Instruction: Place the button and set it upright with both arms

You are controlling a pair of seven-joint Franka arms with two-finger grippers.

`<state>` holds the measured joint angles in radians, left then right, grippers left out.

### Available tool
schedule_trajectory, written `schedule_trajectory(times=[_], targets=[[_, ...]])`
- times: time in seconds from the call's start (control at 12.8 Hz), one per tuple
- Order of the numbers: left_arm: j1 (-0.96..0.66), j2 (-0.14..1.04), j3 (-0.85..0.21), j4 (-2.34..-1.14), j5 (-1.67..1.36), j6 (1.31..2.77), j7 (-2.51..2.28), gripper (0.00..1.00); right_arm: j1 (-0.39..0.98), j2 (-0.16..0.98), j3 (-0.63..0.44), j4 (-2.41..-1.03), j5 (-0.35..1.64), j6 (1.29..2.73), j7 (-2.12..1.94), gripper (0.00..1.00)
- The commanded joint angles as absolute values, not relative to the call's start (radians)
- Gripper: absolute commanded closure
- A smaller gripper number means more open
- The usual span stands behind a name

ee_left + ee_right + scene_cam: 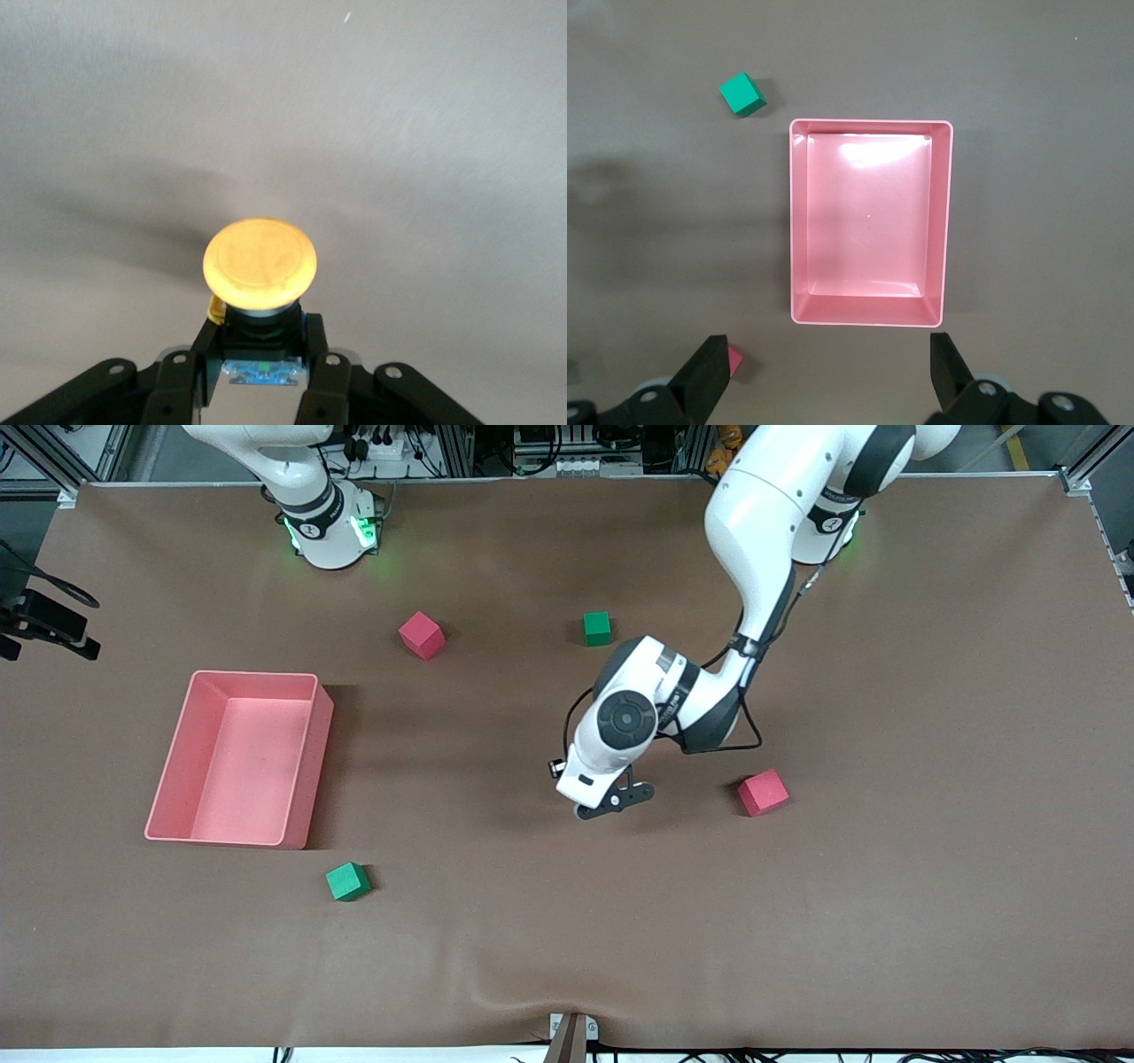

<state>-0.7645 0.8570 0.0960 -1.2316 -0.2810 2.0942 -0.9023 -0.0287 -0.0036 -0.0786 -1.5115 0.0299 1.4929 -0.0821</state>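
In the left wrist view my left gripper (261, 347) is shut on the button's black body. The round orange cap (260, 264) sticks out past the fingertips, and the bluish base (261, 372) sits back between the fingers. In the front view the left gripper (617, 800) hangs low over the middle of the table, and the button is hidden under the wrist. My right gripper (828, 381) is open and empty, high over the table beside the pink bin (871, 125). It is partly in the front view, at the left edge.
The pink bin (252, 677) stands toward the right arm's end. One red cube (422, 635) and one green cube (597, 628) lie near the bases. A second red cube (763, 792) lies beside the left gripper. A second green cube (347, 881) lies nearer the camera than the bin.
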Motion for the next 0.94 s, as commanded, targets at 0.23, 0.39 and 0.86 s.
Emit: schedule_trajectory(times=[0.23, 0.39, 0.86], targets=[[-1.020, 0.815, 0.406, -1.246, -0.275, 2.128, -1.041, 1.00, -0.025, 0.002, -0.080, -1.496, 0.035, 1.483, -0.063, 0.00], [-1.112, 0.830, 0.494, -1.249, -0.273, 2.181, -1.130, 1.00, -0.023, 0.002, -0.080, -1.496, 0.037, 1.486, -0.063, 0.00], [-1.198, 0.897, 0.488, -1.253, 0.197, 2.272, -1.578, 1.00, -0.020, 0.003, -0.080, -1.496, 0.040, 1.489, -0.063, 0.00]])
